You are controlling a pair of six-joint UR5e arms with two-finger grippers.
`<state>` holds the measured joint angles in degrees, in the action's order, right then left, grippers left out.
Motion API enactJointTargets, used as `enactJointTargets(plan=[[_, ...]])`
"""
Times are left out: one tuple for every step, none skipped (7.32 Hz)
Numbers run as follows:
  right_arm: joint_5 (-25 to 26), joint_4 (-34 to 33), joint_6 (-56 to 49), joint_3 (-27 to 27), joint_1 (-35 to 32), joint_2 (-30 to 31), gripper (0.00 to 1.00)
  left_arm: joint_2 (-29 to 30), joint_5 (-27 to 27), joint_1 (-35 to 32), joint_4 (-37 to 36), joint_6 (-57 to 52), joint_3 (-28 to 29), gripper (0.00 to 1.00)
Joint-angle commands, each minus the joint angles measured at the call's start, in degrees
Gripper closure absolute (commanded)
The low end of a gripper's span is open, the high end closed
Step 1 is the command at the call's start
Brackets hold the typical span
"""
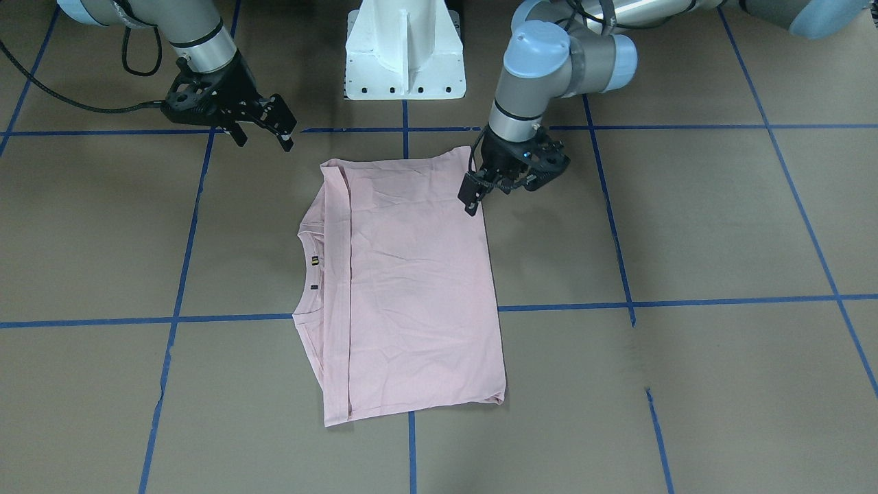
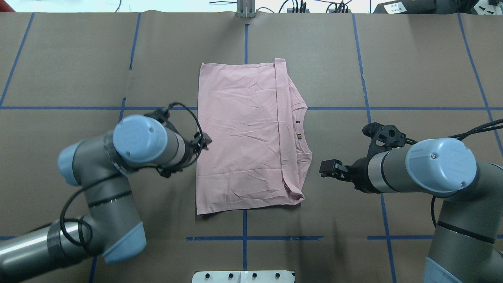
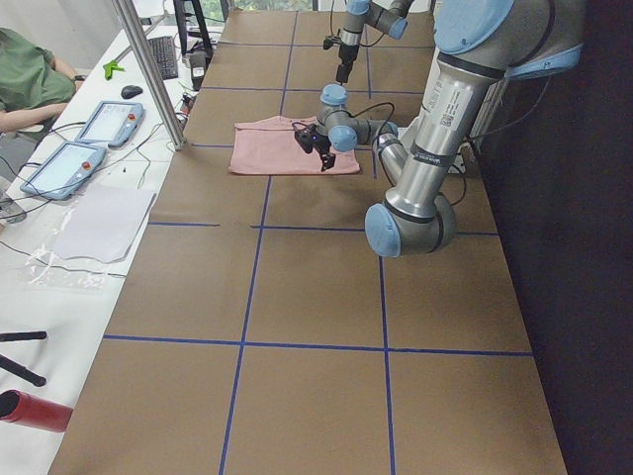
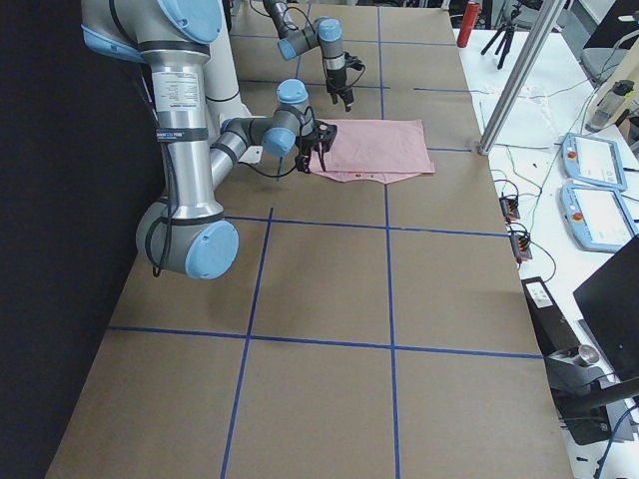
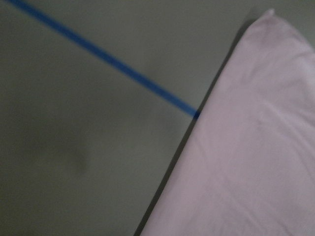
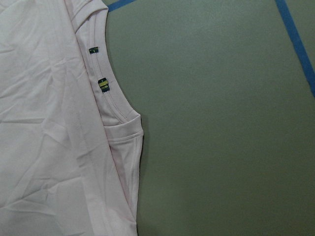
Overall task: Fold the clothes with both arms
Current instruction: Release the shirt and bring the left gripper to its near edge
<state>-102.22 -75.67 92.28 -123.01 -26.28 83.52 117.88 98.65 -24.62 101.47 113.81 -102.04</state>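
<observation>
Jaws: black right gripper point(image 1: 264, 136) parted, empty; black left gripper point(image 1: 475, 199), wide open, at edge of pale pink T-shirt point(image 1: 411, 288), folded rectangular; halving probably remains.

I see T-shirt point(image 1: 418, 274): soft matt cloth, lightly creased. Bench cover point(image 1: 720, 219): matt brown paper; tape lines point(image 1: 686, 301) smooth. Left arm point(image 1: 519, 99), right arm point(image 1: 199, 27): satin metal, smooth blue plastic caps.

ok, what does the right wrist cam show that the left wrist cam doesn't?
Right wrist only: the T-shirt at its neck end, with the ribbed collar, two small tags and a folded layer lying beside them. Left wrist only: a plain straight edge running up to a corner, no collar or tags. Both: pink fabric lying flat on the brown table, with blue tape on it.
</observation>
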Motion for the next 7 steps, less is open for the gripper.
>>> enactJointTargets(plan=[[0.0,0.0,0.0,-0.04,0.0,-0.03,0.0,-0.2,-1.8,6.23,-2.77,7.37,-0.7,0.02],[0.09,0.0,0.0,-0.04,0.0,-0.03,0.0,-0.2,-1.88,6.77,-3.03,7.74,-0.7,0.02],[0.09,0.0,-0.09,-0.04,-0.26,-0.03,0.0,-0.02,-1.88,7.3,-3.82,7.92,-0.79,0.02],[0.09,0.0,-0.09,0.05,-0.35,0.06,0.0,0.07,-1.88,7.82,-3.91,8.36,-0.96,0.02],[0.09,0.0,-0.09,-0.04,-0.7,0.06,0.0,0.07,-2.06,8.87,-4.78,8.8,-0.97,0.02],[0.09,-0.09,-0.09,0.05,-0.71,0.06,0.0,0.07,-2.06,9.58,-4.88,8.97,-1.23,0.02],[0.09,0.0,-0.09,0.23,-0.71,0.06,0.0,0.15,-2.06,9.85,-4.88,9.06,-1.23,0.04]])
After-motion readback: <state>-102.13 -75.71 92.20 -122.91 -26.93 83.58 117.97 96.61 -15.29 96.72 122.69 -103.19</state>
